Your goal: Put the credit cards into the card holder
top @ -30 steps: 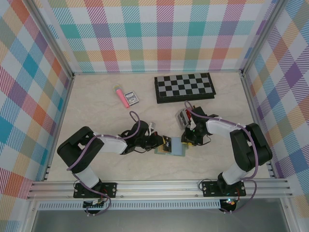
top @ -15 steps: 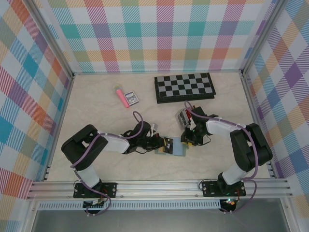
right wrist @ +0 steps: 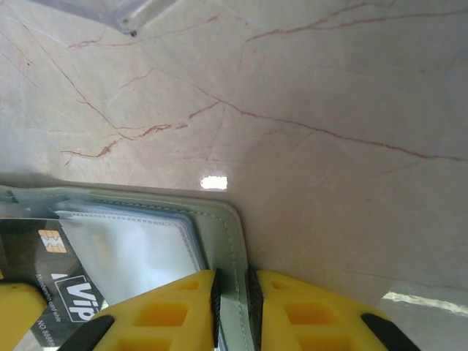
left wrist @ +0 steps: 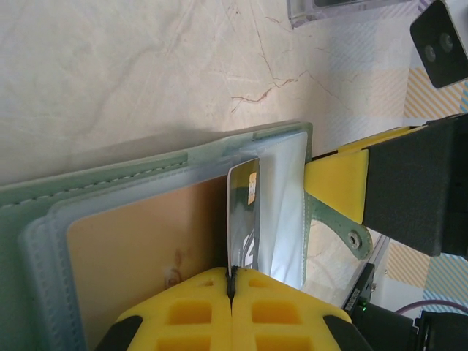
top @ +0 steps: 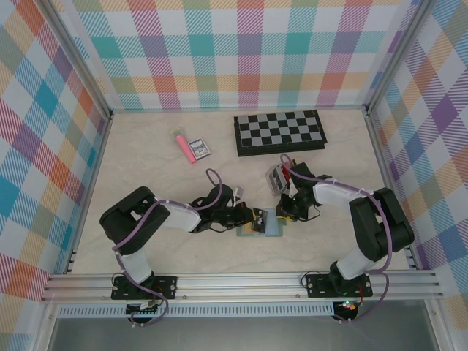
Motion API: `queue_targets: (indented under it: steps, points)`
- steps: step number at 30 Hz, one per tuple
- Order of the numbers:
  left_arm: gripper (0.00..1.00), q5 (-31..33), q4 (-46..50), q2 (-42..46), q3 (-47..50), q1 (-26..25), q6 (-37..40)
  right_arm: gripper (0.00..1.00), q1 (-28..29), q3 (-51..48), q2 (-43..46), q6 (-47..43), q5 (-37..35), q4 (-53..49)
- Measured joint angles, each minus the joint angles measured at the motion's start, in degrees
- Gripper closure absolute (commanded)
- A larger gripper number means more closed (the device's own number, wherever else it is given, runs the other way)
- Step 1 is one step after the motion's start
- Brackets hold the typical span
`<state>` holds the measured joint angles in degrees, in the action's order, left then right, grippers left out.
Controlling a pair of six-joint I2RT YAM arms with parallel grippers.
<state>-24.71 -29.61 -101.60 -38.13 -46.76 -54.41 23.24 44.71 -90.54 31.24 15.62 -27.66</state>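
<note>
The card holder point(top: 269, 224), a sage-green wallet, lies open on the table between the two arms. My left gripper point(left wrist: 232, 281) is shut on a black credit card point(left wrist: 243, 219) that stands on edge, its chip end above a clear pocket of the card holder point(left wrist: 110, 183). An orange card point(left wrist: 139, 241) sits in the pocket beside it. My right gripper point(right wrist: 232, 289) is closing on the green stitched edge of the card holder point(right wrist: 219, 219). The black card point(right wrist: 44, 270) appears at the lower left of the right wrist view.
A black-and-white chessboard point(top: 279, 132) lies at the back. A pink marker point(top: 181, 145) and a small dark packet point(top: 198, 149) lie at the back left. A small clear rack point(top: 276, 178) stands just behind the right gripper.
The left arm has reached further right, carrying the black card over the card holder. The right gripper has stayed at the holder's right edge and closed a little tighter.
</note>
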Motion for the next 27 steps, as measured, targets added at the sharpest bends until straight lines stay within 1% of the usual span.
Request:
queue_targets:
  steps: [9,19,23,27]
  points:
    - [1.00,3.8,-0.3,0.1,0.0,-1.6,-2.2,0.81,0.0,-1.0,0.9,1.1,-0.2,1.0]
    - [1.00,11.0,9.0,7.2,0.2,-2.3,0.7,0.82,0.0,-1.1,0.9,1.3,0.1,1.2]
    - [1.00,11.3,10.0,7.0,0.0,-2.3,1.6,0.83,0.1,-1.2,0.9,1.3,0.7,1.3]
    - [1.00,10.6,9.5,5.1,-0.6,-2.4,1.6,0.84,0.1,-1.4,0.9,1.3,1.3,1.6]
